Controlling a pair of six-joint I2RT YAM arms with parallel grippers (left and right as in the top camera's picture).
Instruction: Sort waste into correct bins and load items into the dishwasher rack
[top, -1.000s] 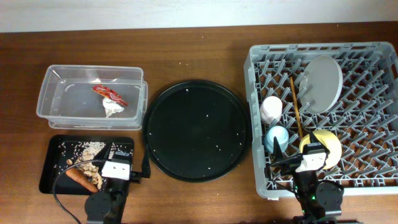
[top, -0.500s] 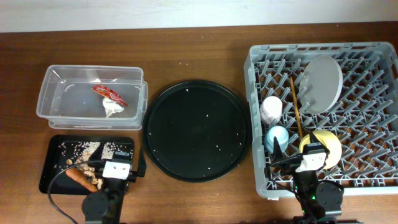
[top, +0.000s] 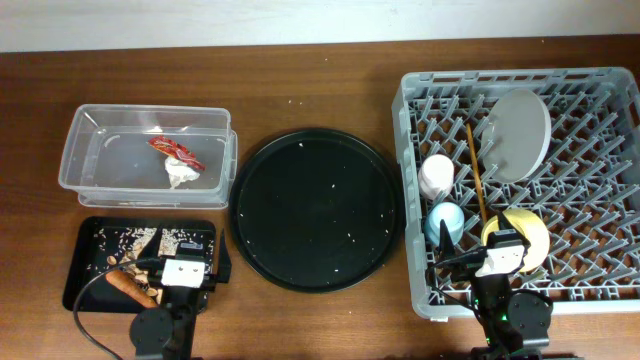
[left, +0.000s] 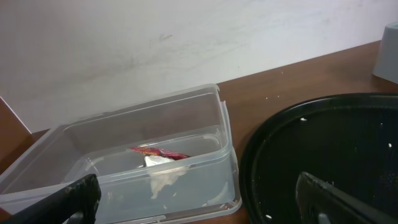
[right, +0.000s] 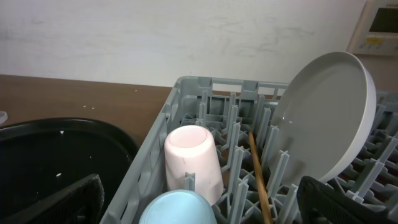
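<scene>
The clear tub (top: 100, 165) at the left holds the red wrapper (top: 176, 152) and white tissue (top: 182, 176); the left wrist view shows the tub (left: 124, 143) and wrapper (left: 158, 151) too. In front of it, the small black tray (top: 82, 282) holds the carrot piece (top: 125, 288) and beige scraps (top: 142, 266). My left gripper (top: 186, 258) hangs open over that tray's right end, empty (left: 193, 190). The grey rack (top: 412, 120) holds the plate (top: 520, 135), pink cup (top: 436, 175), blue cup (top: 444, 222), yellow bowl (top: 528, 238) and chopsticks (top: 475, 175). My right gripper (top: 497, 246) stands open and empty above the rack's front (right: 199, 196), near the blue cup (right: 180, 210) and pink cup (right: 193, 155).
A large round black tray (top: 317, 208) dotted with white crumbs lies between the tub and the rack. Both arm bases stand at the table's front edge. Bare wooden table runs along the back, in front of a white wall.
My left gripper has drifted slightly toward the left over the small black tray. The right arm and all objects have stayed put.
</scene>
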